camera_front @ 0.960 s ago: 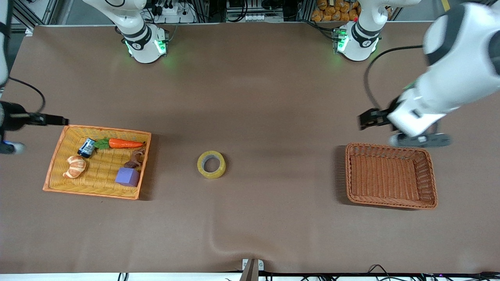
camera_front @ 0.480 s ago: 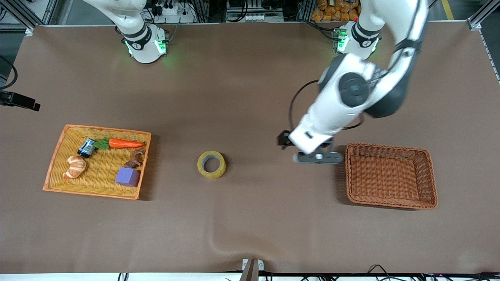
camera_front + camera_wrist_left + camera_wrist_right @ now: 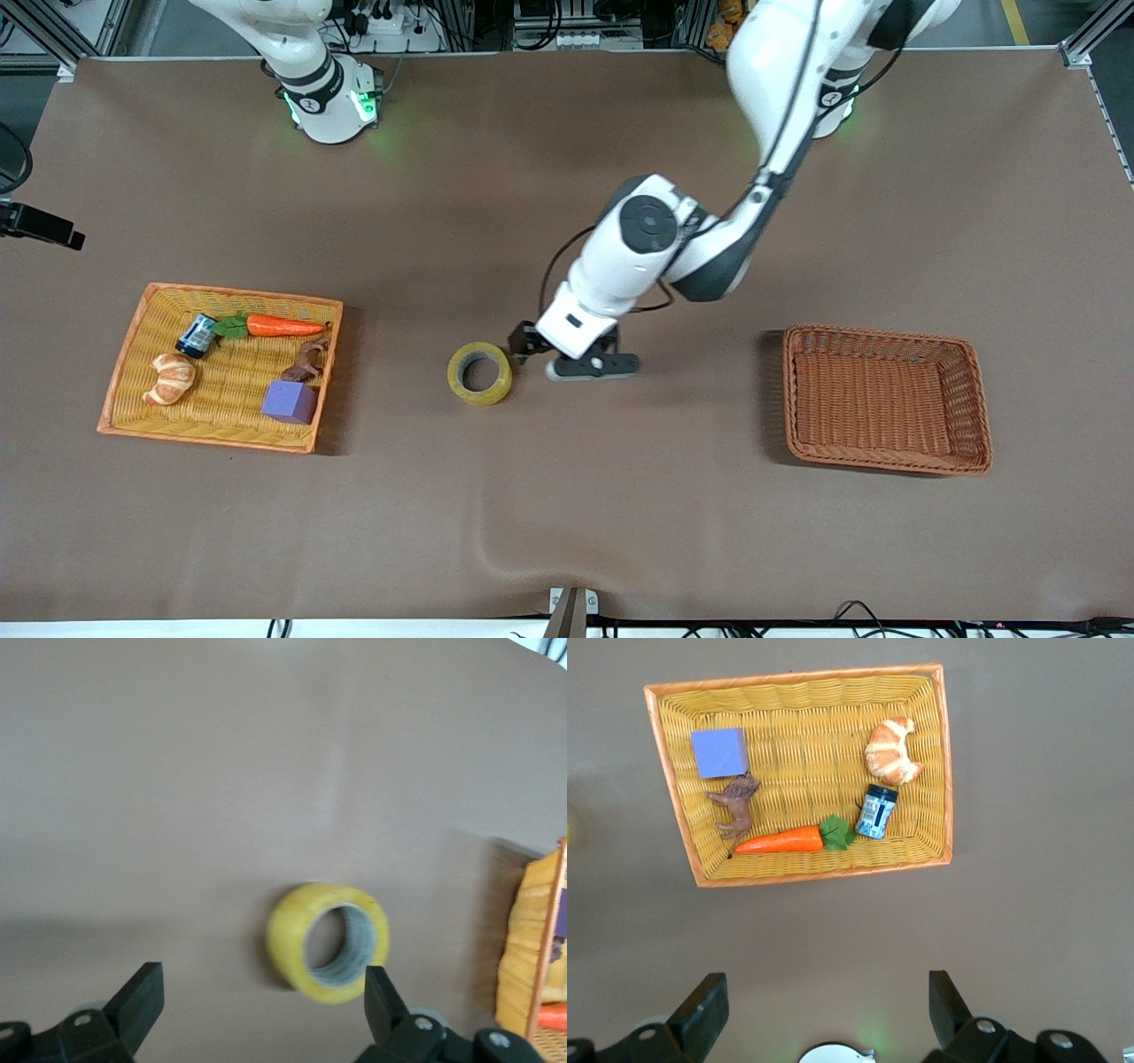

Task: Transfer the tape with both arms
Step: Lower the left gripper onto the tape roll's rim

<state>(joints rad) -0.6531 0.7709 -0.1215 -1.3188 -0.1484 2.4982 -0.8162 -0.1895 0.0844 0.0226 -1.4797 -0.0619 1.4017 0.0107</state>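
Note:
The tape (image 3: 479, 396), a yellowish ring, lies flat in the middle of the table. My left gripper (image 3: 524, 342) is still well above the table beside it, on the side toward the left arm's end, not touching it. In the left wrist view the tape (image 3: 292, 943) lies just ahead of the open, empty left gripper (image 3: 261, 985), nearer one fingertip (image 3: 379, 988). My right gripper (image 3: 826, 988) is open and empty, high above the table near the yellow basket (image 3: 671, 797). In the front view only a dark piece of the right hand (image 3: 44, 232) shows at the edge.
The yellow basket (image 3: 142, 310) at the right arm's end holds a croissant (image 3: 170, 378), a carrot (image 3: 282, 327), a small jar (image 3: 196, 335), a brown figure (image 3: 307, 360) and a purple cube (image 3: 289, 400). An empty brown basket (image 3: 886, 337) stands at the left arm's end.
My left arm has swung from beside the brown basket across the table to the tape and come partway down. The right hand has drawn back toward the edge of the view.

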